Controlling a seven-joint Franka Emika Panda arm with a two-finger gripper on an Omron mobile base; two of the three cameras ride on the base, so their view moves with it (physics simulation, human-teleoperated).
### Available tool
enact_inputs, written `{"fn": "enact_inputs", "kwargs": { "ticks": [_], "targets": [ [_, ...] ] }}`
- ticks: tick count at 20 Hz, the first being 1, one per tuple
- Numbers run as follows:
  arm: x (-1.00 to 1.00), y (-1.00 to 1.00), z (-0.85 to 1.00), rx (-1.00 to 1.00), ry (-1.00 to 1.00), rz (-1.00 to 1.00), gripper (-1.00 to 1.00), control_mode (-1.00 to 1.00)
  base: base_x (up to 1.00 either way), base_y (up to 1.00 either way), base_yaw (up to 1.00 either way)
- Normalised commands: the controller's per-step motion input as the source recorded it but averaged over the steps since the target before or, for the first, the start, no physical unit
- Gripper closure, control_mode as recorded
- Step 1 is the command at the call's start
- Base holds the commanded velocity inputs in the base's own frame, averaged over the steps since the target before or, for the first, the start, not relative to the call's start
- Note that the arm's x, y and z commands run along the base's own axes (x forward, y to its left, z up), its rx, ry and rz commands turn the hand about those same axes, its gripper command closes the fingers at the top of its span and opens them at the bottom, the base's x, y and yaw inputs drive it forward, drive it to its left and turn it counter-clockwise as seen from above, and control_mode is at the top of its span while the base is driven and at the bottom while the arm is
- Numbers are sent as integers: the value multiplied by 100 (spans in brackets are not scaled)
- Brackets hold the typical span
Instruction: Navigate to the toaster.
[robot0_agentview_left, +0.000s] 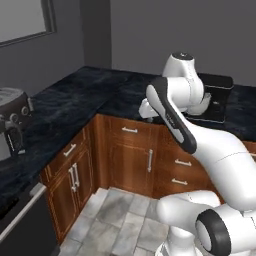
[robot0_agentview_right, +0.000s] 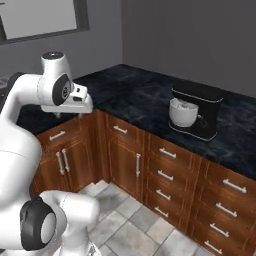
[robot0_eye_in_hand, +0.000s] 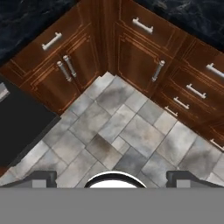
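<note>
The toaster (robot0_agentview_left: 13, 116) is a dark grey-brown box with small light knobs on its side. It stands on the black counter (robot0_agentview_left: 70, 102) at the far left edge of the left base view, partly cut off. My gripper (robot0_eye_in_hand: 113, 177) hangs over the tiled floor in front of the corner cabinets and points down. Its two fingertips (robot0_eye_in_hand: 41, 177) are spread wide, open, with nothing between them. The hand (robot0_agentview_right: 75, 102) is held high, near the counter's inner corner and well to the right of the toaster.
A black stand mixer (robot0_agentview_right: 194, 112) with a white bowl sits on the right run of the counter. Brown cabinets (robot0_agentview_left: 127, 155) line both sides of the corner. A dark appliance front (robot0_eye_in_hand: 17, 127) stands left of the cabinets. Grey tiled floor (robot0_eye_in_hand: 118, 127) lies below.
</note>
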Motion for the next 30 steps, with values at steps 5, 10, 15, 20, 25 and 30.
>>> {"fn": "enact_inputs", "kwargs": {
  "ticks": [5, 10, 15, 20, 25, 30],
  "targets": [
    [0, 0, 0, 0, 0, 0, -100, 100, 22, 48, -39],
    [0, 0, 0, 0, 0, 0, -100, 100, 42, 9, -15],
    [0, 0, 0, 0, 0, 0, -100, 100, 53, 4, 5],
    [0, 0, 0, 0, 0, 0, -100, 100, 63, -13, 41],
    [0, 0, 0, 0, 0, 0, -100, 100, 66, -11, 63],
    [0, 0, 0, 0, 0, 0, -100, 100, 60, -19, 76]
  ]
}}
